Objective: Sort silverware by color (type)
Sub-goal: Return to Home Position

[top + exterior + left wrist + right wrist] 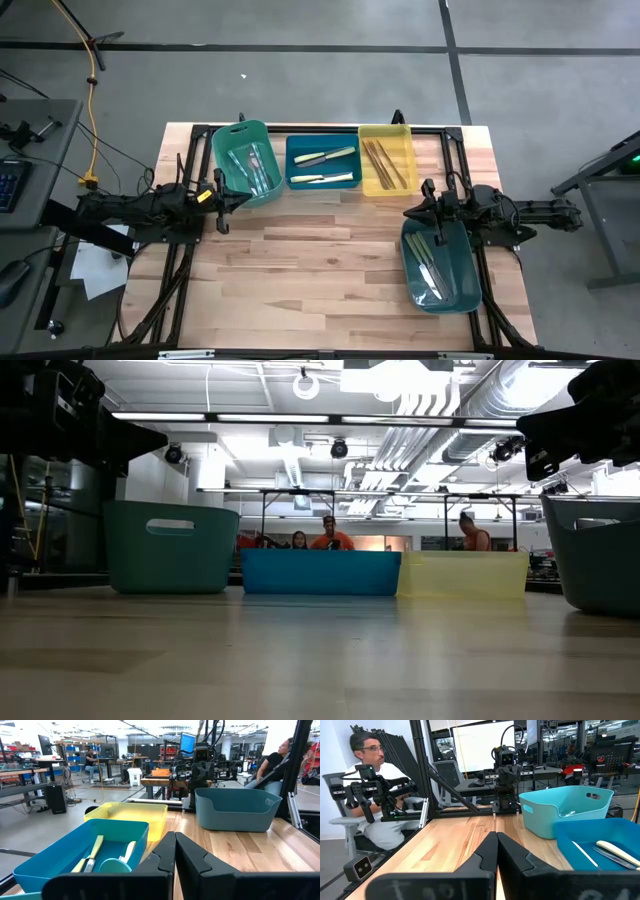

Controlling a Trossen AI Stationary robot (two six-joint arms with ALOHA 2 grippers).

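Note:
The silverware lies sorted in four bins in the high view. Clear-bluish pieces (255, 170) lie in the green bin (228, 150), and pale yellow ones (325, 160) in the blue bin (300, 145). Brownish ones (385, 165) lie in the yellow bin (400, 135), and green-handled ones (425, 262) in the dark teal bin (465, 285). My left gripper (232, 200) is shut, empty and level, just near of the green bin. My right gripper (408, 212) is shut and empty by the dark teal bin's far left corner. The wrist views show both grippers' fingers closed together (175, 851) (496, 851).
The green, blue and yellow bins (170, 545) (320, 572) (465, 573) stand in a row along the far edge, and the dark teal bin (600, 555) stands at the right. Bare wood (310, 260) lies between the arms. A person (370, 780) sits beyond the table, with others (325, 535) farther off.

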